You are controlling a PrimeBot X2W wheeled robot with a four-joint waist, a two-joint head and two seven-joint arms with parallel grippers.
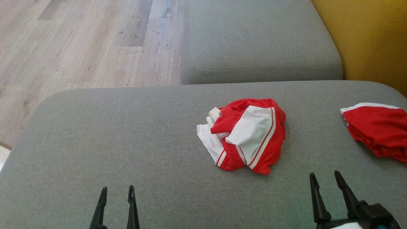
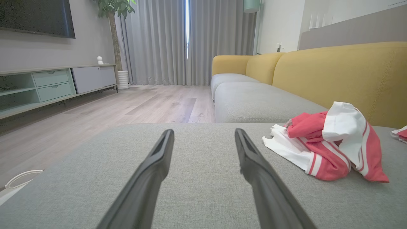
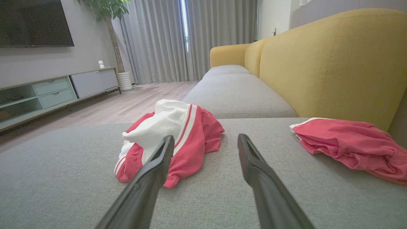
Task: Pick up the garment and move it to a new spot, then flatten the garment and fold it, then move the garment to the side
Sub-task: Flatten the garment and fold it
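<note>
The garment (image 1: 244, 135), red and white, lies bunched on the sofa cushion (image 1: 95, 127), no clear long axis. It's ahead and left of my right tool (image 1: 325, 175), ahead and well right of my left tool (image 1: 117, 190); right arm is nearer. Both tools wide, empty.

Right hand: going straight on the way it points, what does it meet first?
Likely bare grey cushion: the right hand aims between the crumpled garment and the second red garment. It might graze the crumpled one's edge; depth unclear.
</note>
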